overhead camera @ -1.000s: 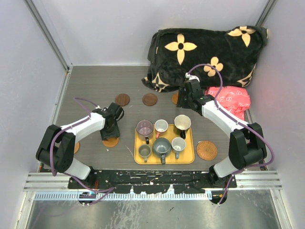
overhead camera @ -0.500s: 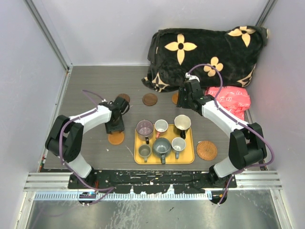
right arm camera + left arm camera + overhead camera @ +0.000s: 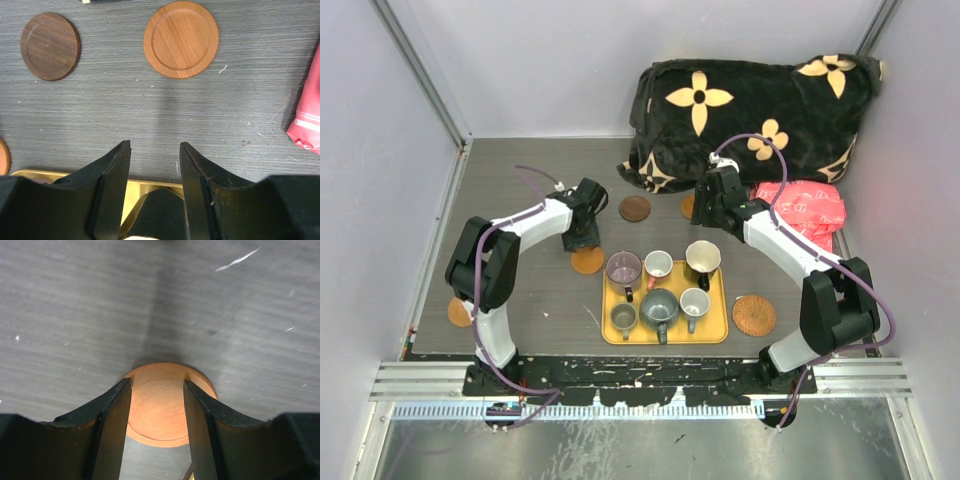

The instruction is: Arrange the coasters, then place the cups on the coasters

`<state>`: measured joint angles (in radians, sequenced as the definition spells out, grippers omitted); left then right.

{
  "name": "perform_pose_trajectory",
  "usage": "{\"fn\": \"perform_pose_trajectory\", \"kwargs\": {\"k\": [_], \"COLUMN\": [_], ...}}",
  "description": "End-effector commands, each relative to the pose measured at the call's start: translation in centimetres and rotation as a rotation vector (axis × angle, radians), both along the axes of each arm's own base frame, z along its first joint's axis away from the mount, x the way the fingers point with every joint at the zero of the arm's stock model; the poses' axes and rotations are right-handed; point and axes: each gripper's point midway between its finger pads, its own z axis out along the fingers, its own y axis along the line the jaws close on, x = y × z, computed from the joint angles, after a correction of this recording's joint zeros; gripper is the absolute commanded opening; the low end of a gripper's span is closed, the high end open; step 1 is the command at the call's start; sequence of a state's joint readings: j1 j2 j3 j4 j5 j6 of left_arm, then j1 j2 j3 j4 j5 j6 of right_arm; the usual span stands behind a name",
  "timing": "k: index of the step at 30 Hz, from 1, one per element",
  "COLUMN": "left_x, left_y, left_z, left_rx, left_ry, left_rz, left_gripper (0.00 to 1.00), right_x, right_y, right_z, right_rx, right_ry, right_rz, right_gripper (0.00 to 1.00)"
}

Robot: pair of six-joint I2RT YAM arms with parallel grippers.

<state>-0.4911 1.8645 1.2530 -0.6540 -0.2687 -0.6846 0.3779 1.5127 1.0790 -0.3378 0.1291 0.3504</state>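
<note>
My left gripper [image 3: 585, 238] stands open over an orange-brown coaster [image 3: 587, 261] just left of the tray's far corner. In the left wrist view both fingertips rest on top of this coaster [image 3: 159, 410], which is wider than the gap of the gripper [image 3: 157, 382]. A dark brown coaster [image 3: 635, 208] and an orange-brown coaster [image 3: 181, 39] lie near the back. Another orange coaster [image 3: 459, 312] sits far left and a wicker coaster [image 3: 754, 315] lies right of the tray. Several cups stand on the yellow tray [image 3: 665, 340], among them purple [image 3: 623, 268] and grey [image 3: 702, 257]. My right gripper [image 3: 705, 215] hangs open and empty [image 3: 155, 145] above the tray's far edge.
A black blanket with yellow flowers [image 3: 750, 100] fills the back right corner. A red bag [image 3: 805, 210] lies beside it, close to my right arm. White walls with metal rails close in the table on the left, back and right.
My left gripper has swung right and toward the back, sliding the orange-brown coaster along under its fingertips. The orange coaster at far left has come into full view. The right arm has not moved.
</note>
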Motion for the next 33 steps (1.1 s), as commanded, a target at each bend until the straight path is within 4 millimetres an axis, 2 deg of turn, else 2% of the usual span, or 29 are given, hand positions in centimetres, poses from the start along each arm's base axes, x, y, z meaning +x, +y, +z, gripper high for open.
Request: {"fn": "perform_pose_trajectory", "kwargs": {"k": [1, 12, 18, 33], "left_x": [1.7, 3.3, 3.0, 2.4], "left_y": [-1.9, -6.0, -8.0, -11.2], "left_z": [-2.5, -2.3, -2.8, -3.1], "left_rx": [-0.033, -0.083, -0.086, -0.100], "left_ry": [0.000, -0.016, -0.002, 0.010], "left_rz": [-0.026, -0.098, -0.138, -0.187], "left_gripper": [0.49, 0.48, 0.48, 0.48], "right_x": [1.2, 1.2, 1.2, 0.9], "right_y": [0.1, -0.2, -0.1, -0.4], "right_z": [3.0, 2.9, 3.1, 2.7], "right_rx": [0.003, -0.012, -0.010, -0.011], "right_ry": [-0.080, -0.077, -0.082, -0.080], "right_rz": [-0.010, -0.016, -0.016, -0.023], "right_gripper": [0.50, 0.50, 0.50, 0.50]}}
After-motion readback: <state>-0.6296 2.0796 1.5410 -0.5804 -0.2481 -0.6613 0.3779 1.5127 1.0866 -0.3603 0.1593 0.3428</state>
